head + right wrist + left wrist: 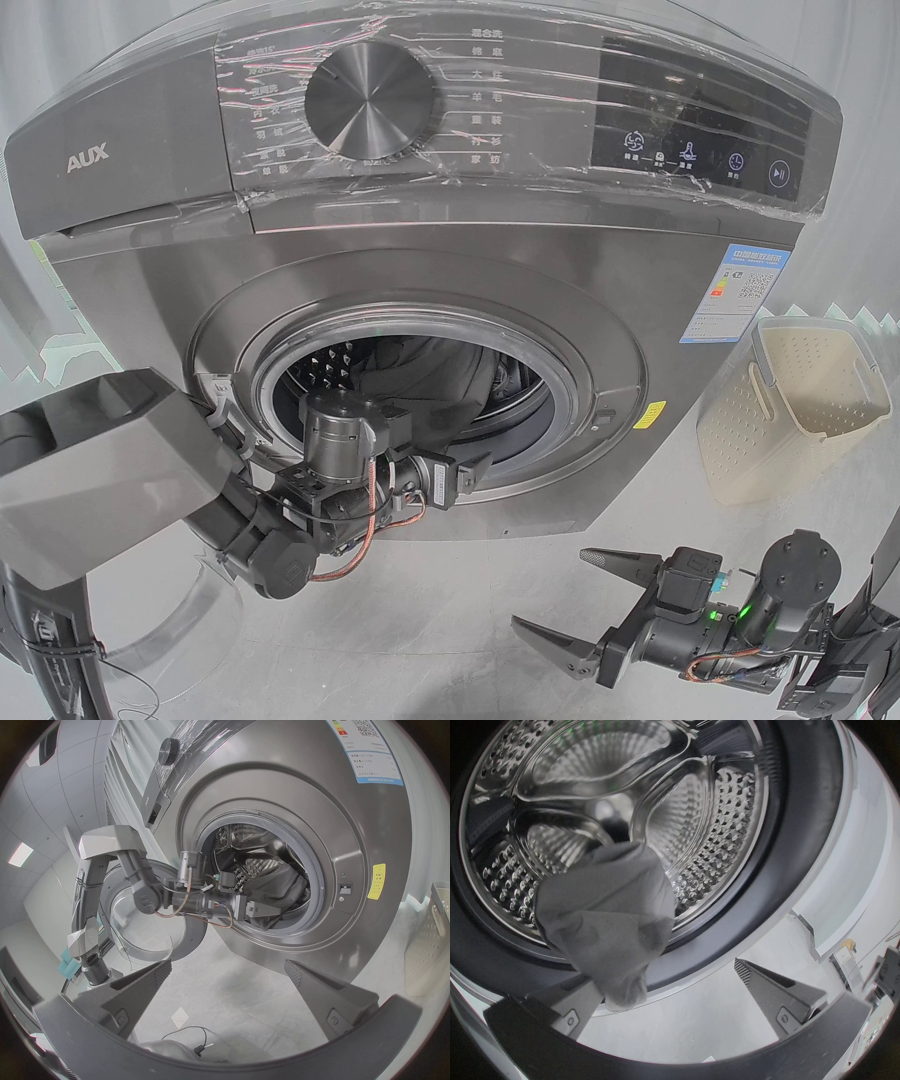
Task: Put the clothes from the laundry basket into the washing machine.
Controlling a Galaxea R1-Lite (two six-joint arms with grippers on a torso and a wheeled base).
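Now L tool (663,978) stands wide at the washing machine (562,272) mouth; grey garment (604,917) half in, tail hanging over door seal (750,898). Best push tail deeper, w/o snagging seal. R tool (553,591) wide, low nr floor.

Washing machine (581,272) dark grey; garment (604,917) plain grey; laundry basket (750,450) cream, dotted holes; drum (712,860) silver, perforated.

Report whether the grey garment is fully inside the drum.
Partly in. The grey cloth garment drapes over the dark rubber door seal, its end hanging outside; the rest lies in the perforated steel drum.
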